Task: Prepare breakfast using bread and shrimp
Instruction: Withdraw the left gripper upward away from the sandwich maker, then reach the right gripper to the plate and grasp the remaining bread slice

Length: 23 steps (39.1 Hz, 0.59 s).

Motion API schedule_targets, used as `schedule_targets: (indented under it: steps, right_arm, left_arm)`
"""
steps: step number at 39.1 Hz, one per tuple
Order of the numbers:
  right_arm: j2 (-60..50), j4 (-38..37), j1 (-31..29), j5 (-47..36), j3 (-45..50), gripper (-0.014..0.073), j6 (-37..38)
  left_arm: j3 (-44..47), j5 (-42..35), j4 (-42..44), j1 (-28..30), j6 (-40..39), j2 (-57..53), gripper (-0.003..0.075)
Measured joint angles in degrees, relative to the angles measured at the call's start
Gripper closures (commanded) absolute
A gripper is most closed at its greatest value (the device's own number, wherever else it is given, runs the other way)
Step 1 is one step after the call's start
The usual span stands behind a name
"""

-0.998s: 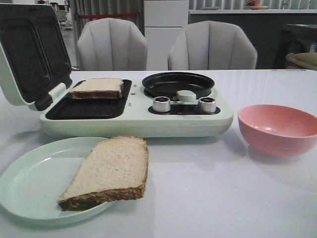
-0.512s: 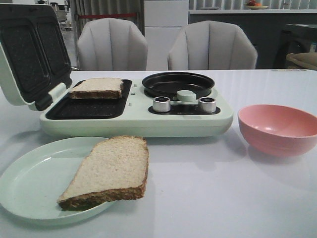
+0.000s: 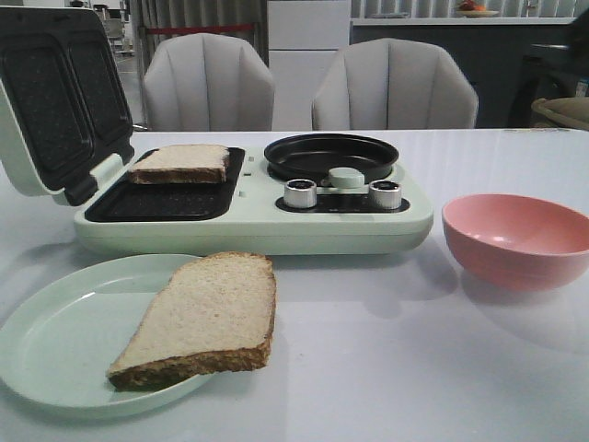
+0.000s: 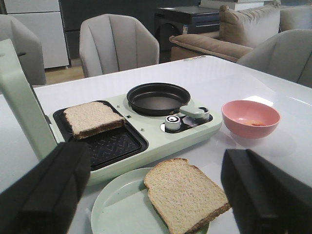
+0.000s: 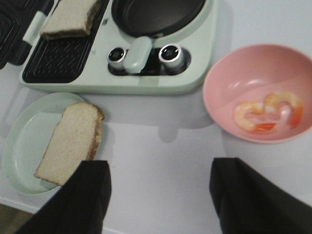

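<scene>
- Bread: one slice (image 3: pixel 202 318) lies on the pale green plate (image 3: pixel 55 350) at the near left of the white table (image 3: pixel 386 368), its right edge hanging past the plate's rim; the second slice (image 3: pixel 180 162) sits at the back of the dark ribbed grill tray (image 3: pixel 156 201) of the mint breakfast maker (image 3: pixel 276 226).
- Shrimp (image 5: pixel 268 113): a few pale orange pieces lie in the pink bowl (image 3: pixel 517 239), right of the appliance. From the front the bowl's wall hides them; the right wrist view shows them, though blurred, so I cannot count them surely.
- The round black pan (image 3: pixel 329 155) on the appliance's right half holds nothing, and two silver knobs (image 3: pixel 300 193) sit in front of it.
- The grill lid (image 3: pixel 55 101) stands open at the far left, cut off by the picture's edge.
- Left gripper (image 4: pixel 151 195): seen only in its wrist view, fingers spread wide with nothing between them, above the plate.
- Right gripper (image 5: pixel 158 195): likewise wide apart and holding nothing, above bare table between plate and bowl.
- Only a dark part of the right arm shows in the front view, at the top right edge.
- Two grey chairs (image 3: pixel 210 83) stand behind the table.
</scene>
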Motion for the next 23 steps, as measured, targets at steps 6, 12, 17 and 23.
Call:
schedule_targets:
  steps: [6,12,17,23]
  right_arm:
    - [12.22,3.7,4.69,-0.11,-4.15,0.0055,0.0]
    - [22.21,7.0,8.1,-1.18,-7.58,0.0057,-0.71]
    - [29.42,11.37,10.3,-1.74,-10.62,0.0057,-3.99]
    - [36.82,20.65,11.07,-1.84,-13.23,0.0057,-11.57]
  left_arm:
    - [0.0,0.0,0.0,0.0,0.0,0.0,0.0116]
    - [0.0,0.0,0.0,0.0,0.0,0.0,0.0116]
    - [0.0,0.0,0.0,0.0,0.0,0.0,0.0116]
    - [0.0,0.0,0.0,0.0,0.0,0.0,0.0116]
